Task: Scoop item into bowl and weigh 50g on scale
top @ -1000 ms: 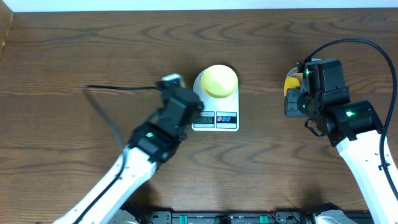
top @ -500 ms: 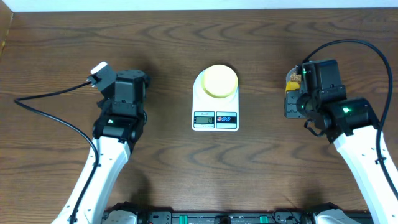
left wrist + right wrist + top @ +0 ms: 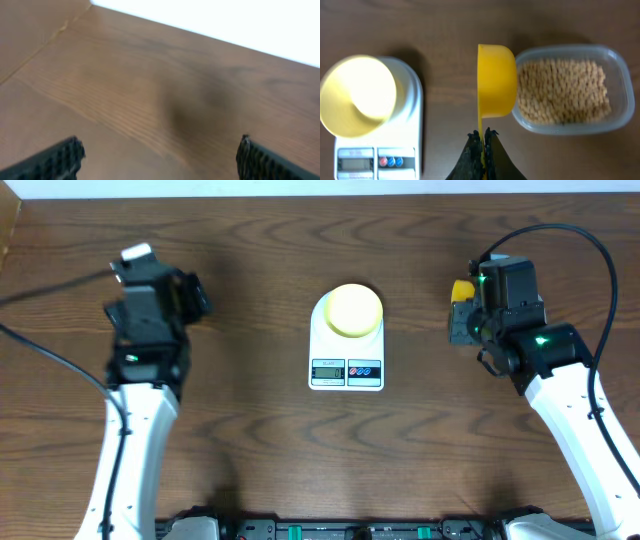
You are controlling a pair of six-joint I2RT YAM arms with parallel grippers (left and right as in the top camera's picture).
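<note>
Beans [image 3: 562, 90] fill the clear tub [image 3: 620, 85]; just beside it the right gripper [image 3: 482, 142] clamps the yellow scoop [image 3: 496, 80] by its handle, seemingly poised to dip. The pale-yellow bowl [image 3: 357, 95] waits on the scale [image 3: 412, 110], while the left gripper [image 3: 157, 155] hangs spread and empty, well aside.

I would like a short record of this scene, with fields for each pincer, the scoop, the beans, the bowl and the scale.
left pincer: open, holding nothing
right pincer: shut on scoop handle
scoop: yellow, between scale and tub
beans: in clear tub
bowl: on scale platform, looks empty
scale display: unreadable
</note>
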